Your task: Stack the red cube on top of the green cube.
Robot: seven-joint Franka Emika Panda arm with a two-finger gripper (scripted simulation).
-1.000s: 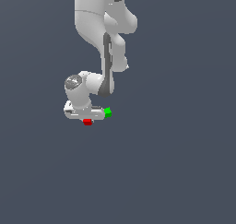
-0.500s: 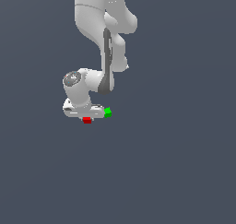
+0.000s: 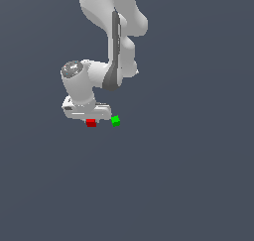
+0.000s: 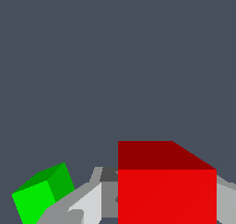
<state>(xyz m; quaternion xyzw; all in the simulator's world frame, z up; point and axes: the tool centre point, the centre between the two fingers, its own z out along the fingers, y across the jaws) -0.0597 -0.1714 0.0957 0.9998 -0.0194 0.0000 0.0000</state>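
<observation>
The red cube (image 3: 91, 123) sits between the fingers of my gripper (image 3: 91, 119), which is shut on it. In the wrist view the red cube (image 4: 167, 191) fills the near field, with a grey-white finger (image 4: 87, 204) pressed against one side and the other finger (image 4: 227, 201) just showing on the opposite side. The green cube (image 3: 115, 121) rests on the grey floor, a short way toward the exterior view's right of the red cube and apart from it. The wrist view shows the green cube (image 4: 40, 195) tilted, beside the finger.
The white arm (image 3: 111, 46) comes down from above, and its wrist (image 3: 79, 84) hangs over the red cube. Plain dark grey floor (image 3: 173, 175) surrounds both cubes.
The gripper with the red cube has risen a little and drifted slightly toward the exterior view's left. The green cube has stayed in place.
</observation>
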